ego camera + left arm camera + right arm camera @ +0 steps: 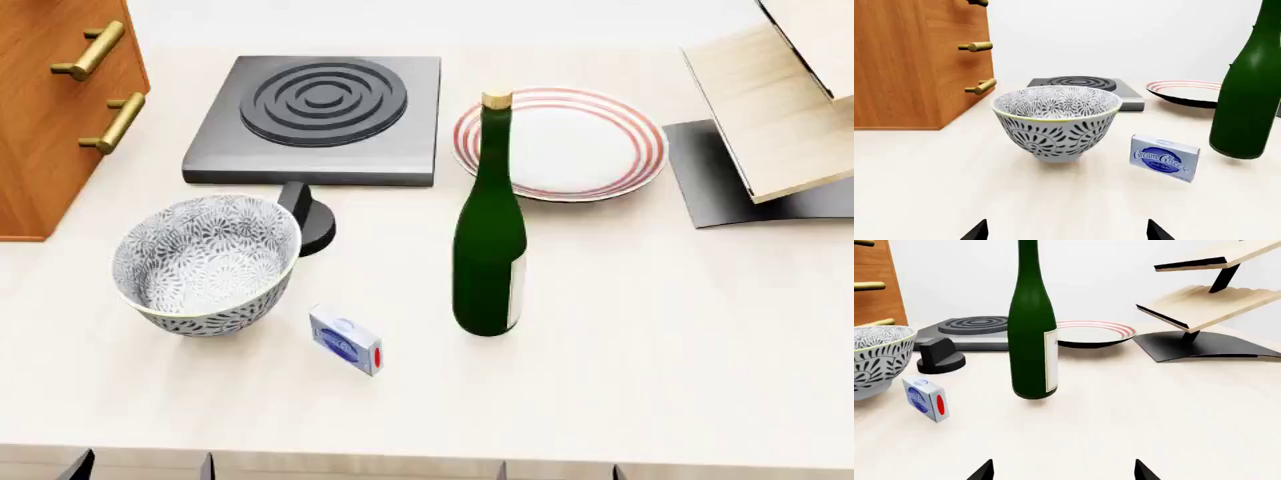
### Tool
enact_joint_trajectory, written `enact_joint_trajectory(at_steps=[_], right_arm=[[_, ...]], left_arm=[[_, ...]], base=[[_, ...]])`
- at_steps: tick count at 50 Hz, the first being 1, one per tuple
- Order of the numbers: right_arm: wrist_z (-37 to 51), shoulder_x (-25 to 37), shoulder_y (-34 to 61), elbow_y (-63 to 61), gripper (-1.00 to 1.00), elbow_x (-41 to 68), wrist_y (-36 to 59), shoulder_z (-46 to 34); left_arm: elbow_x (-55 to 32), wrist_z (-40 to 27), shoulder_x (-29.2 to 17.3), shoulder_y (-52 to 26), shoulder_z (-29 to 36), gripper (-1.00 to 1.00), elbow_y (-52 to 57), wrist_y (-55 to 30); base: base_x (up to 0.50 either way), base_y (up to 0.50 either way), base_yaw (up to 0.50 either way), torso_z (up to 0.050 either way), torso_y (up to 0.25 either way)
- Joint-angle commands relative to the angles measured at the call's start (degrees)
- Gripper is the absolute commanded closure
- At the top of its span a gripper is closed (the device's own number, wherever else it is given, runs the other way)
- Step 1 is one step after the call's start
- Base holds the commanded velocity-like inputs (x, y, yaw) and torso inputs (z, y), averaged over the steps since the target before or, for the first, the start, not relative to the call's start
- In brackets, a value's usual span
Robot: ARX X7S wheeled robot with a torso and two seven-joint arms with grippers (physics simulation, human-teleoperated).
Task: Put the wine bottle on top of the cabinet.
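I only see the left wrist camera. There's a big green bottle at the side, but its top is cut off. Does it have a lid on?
Observer: Yes. In the head view the tall dark green glass wine bottle stands upright on the counter with a tan cork in its neck.
Child: What's on the bottle's other side?
Observer: A pale wooden slanted rack on a dark base, off to the robot's right of the bottle.
Child: Is the other arm holding something?
Observer: No. The right end effector is open and empty, with the bottle standing ahead of it.
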Motion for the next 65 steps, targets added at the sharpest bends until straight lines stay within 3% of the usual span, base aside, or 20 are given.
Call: enact_joint_trajectory(at_steps=[1,4,31,34,35,51,65], right_arm=[[1.15,0.96,0.04,0.11,-1.0,0.97,-0.08,-1.15],[2.04,1.57,-0.12,-0.11,-1.0,1.73,-0.04,-1.9],[6.53,4.77,-1.3,-3.94,-1.0,2.03,0.26,-5.51],[7.04,4.99,-1.71,-5.97,-1.0,2.08,1.46,-5.69],[7.15,5.05,-1.69,-6.29,-1.0,1.95,1.49,-5.89],[8.6,6.76,-2.12,-22.43,-1.0,2.59,9.48,-7.34],[10.03,8.74,-0.85,-41.64,-1.0,1.61,20.75,-8.87]], left_arm=[[-0.72,-0.88,-0.72,0.05,0.88,-1.0,0.05,0.01],[0.08,-3.35,-1.37,-0.46,1.71,-1.0,0.02,-3.34],[-5.93,-4.2,-4.53,0.71,4.46,-1.0,2.76,-0.69],[-5.28,-4.75,-5.2,1.6,5.14,-1.0,6.12,-2.62],[-9.62,-3.87,-4.47,2.38,3.68,-1.0,8.23,-2.96],[-6.68,-6.63,-6.59,3.32,8.18,-1.0,23.65,-10.99],[-6.44,-9.33,-8.54,1.58,11.22,-1.0,47.91,-26.03]], base=[[0.0,0.0,0.0,0.0,0.0],[0.0,0.0,0.0,0.0,0.0],[0.0,0.0,0.0,0.0,0.0],[0.0,0.0,0.0,0.0,0.0],[0.0,0.0,0.0,0.0,0.0],[0.0,0.0,0.0,0.0,0.0],[0.0,0.0,0.0,0.0,0.0]])
